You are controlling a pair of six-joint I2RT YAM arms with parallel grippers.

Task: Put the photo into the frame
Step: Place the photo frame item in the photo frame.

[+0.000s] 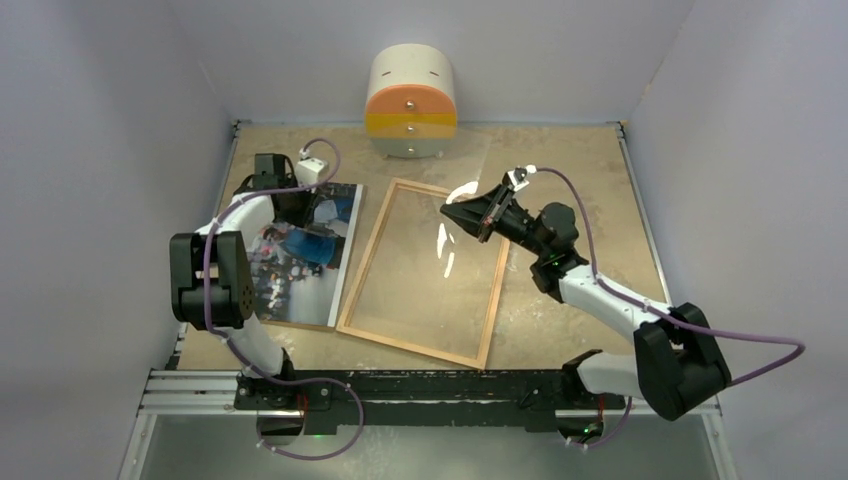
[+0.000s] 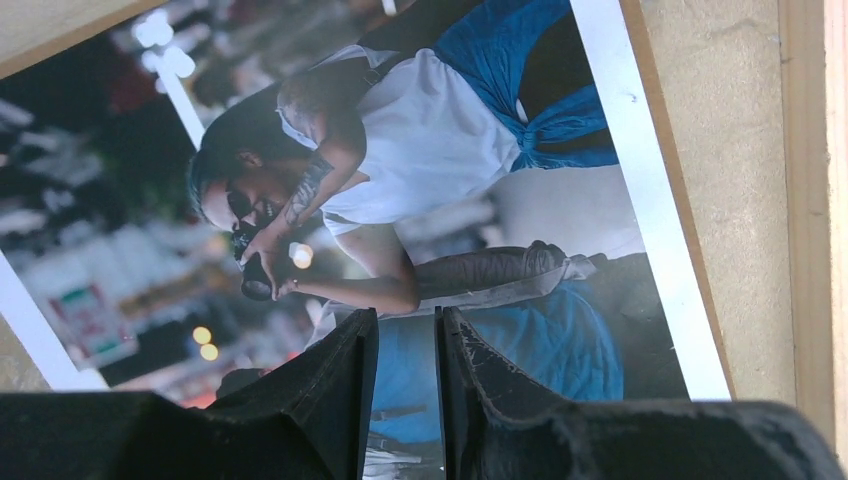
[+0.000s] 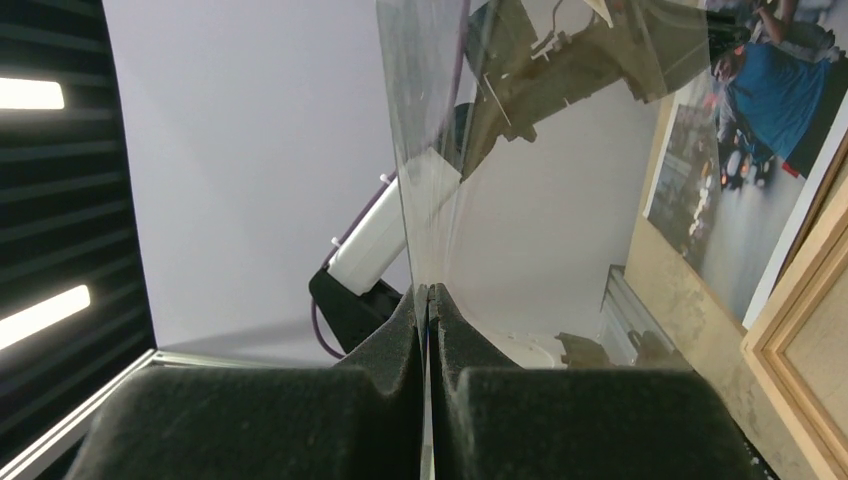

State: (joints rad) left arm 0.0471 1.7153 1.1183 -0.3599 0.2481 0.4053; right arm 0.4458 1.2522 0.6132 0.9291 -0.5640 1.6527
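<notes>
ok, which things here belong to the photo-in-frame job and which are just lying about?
Job: photo; frame; clear pane, pinched in the right claw.
Lying about: round drawer cabinet at the back.

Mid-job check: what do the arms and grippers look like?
The left arm and right arm match: white links, bulky black joint housings, a purple cable looping alongside each. The left gripper and right gripper each have two matte black, wedge-shaped fingers.
</notes>
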